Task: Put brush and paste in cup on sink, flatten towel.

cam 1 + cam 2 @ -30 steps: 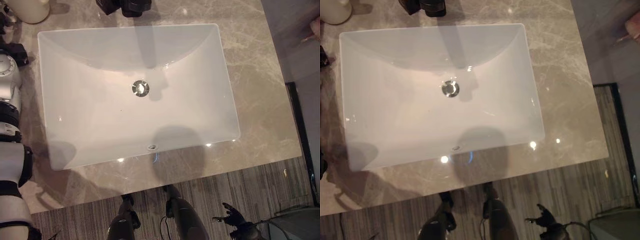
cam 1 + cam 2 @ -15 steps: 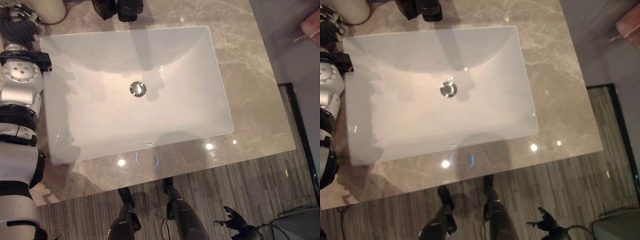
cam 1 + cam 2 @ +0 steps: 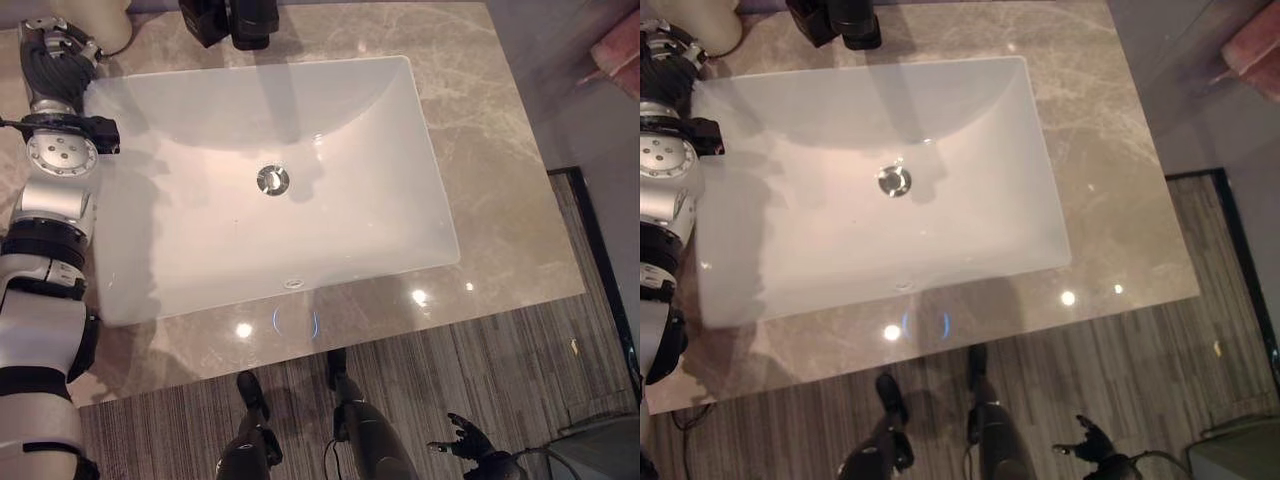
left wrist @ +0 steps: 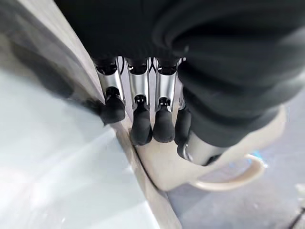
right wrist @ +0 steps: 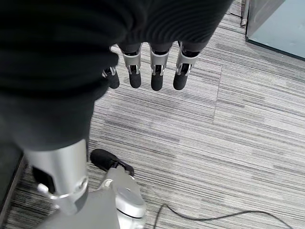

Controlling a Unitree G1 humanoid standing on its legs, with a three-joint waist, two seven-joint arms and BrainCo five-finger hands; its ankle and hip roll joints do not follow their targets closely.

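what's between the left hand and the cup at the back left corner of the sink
Nothing visible. The left hand reaches straight toward the cream cup standing on the counter by the sink corner; its relaxed fingers hover right beside the cup, and no object lies between them.

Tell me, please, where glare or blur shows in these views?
Left eye view: lamp glints on the counter near the sink front. Left wrist view: the cup beyond the left hand is soft, the basin smeared. Right wrist view: floor sharp.

Marble counter (image 3: 500, 180) carries sink (image 3: 380, 230), cream cup (image 3: 100, 20).
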